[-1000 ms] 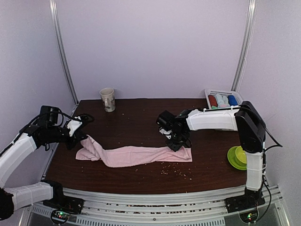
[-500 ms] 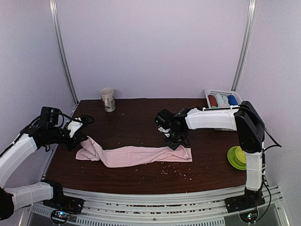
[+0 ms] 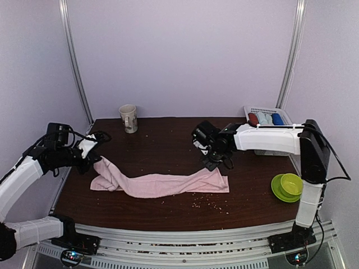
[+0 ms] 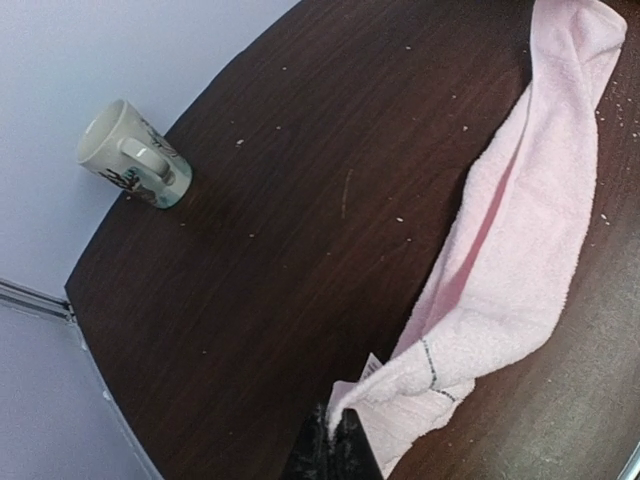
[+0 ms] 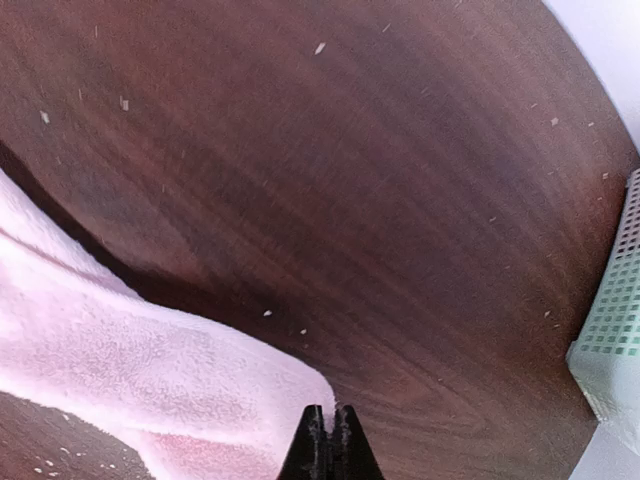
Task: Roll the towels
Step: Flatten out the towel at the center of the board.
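One pale pink towel (image 3: 162,185) lies stretched left to right across the dark table (image 3: 162,143). My left gripper (image 3: 96,157) is shut on its left corner and holds that end raised; in the left wrist view the corner and its label sit pinched in the gripper (image 4: 338,425), and the towel (image 4: 520,230) trails away. My right gripper (image 3: 213,164) is shut on the far right corner, lifted a little off the table. The right wrist view shows the towel (image 5: 150,370) edge pinched in the gripper (image 5: 331,415).
A white slatted basket (image 3: 281,114) at the back right holds rolled cloths in red, pale and blue; its wall (image 5: 615,330) shows in the right wrist view. A mug (image 3: 128,118) (image 4: 135,155) stands back left. A green bowl (image 3: 287,186) sits at the right. Crumbs dot the table front.
My right gripper has shut on the towel's far right corner and risen up with it. The left gripper has drawn its end slightly back.
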Robot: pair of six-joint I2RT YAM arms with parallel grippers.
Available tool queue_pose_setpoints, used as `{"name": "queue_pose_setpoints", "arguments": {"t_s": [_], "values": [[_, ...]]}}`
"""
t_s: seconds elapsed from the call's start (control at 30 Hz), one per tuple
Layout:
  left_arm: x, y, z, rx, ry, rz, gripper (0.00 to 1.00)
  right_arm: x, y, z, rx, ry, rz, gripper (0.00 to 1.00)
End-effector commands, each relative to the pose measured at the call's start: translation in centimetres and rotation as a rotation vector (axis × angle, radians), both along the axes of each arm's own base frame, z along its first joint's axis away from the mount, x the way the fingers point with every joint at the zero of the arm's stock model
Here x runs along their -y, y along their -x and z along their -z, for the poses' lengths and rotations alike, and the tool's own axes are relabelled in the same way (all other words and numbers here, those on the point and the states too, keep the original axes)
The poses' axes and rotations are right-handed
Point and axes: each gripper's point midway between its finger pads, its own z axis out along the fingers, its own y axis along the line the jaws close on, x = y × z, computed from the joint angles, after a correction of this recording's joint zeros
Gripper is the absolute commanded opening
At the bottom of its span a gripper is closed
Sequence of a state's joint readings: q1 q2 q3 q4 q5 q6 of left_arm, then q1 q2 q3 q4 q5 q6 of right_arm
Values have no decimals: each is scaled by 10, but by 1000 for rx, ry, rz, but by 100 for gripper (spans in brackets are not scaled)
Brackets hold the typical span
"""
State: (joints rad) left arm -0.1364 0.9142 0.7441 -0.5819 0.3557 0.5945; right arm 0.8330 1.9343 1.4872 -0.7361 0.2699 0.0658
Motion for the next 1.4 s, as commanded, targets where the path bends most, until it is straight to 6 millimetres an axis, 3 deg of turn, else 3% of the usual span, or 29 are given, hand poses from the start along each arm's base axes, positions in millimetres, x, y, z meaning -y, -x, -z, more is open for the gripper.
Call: {"name": "queue_pose_setpoints", "arguments": {"t_s": [0.0,0.1,0.27,0.6,0.7,0.83,0.93,1.1,1.27,1.37], "values": [[-11,-33,-68,187,-1,-87,0,13,-24,-93,255,-217,80,0],[-10,-39,-101,243,3,-87,0,28,-21,-148,396,-331,90,0],[-13,-35,-150,339,11,-101,0,55,1,-217,549,-475,92,0],[-18,27,-207,534,40,-76,0,106,83,-301,715,-813,19,0],[-20,40,-220,573,43,-79,0,124,96,-315,760,-854,46,0],[-20,29,-211,518,44,-90,0,134,80,-301,771,-755,141,0],[-17,-5,-170,384,16,-100,0,137,52,-277,770,-615,245,0],[-11,-64,-96,217,-19,-102,0,133,-16,-221,711,-488,340,0],[-11,-128,-28,89,-86,-128,0,136,-97,-151,608,-408,399,0],[-14,-164,7,36,-132,-155,0,137,-135,-125,586,-378,404,0]]}}
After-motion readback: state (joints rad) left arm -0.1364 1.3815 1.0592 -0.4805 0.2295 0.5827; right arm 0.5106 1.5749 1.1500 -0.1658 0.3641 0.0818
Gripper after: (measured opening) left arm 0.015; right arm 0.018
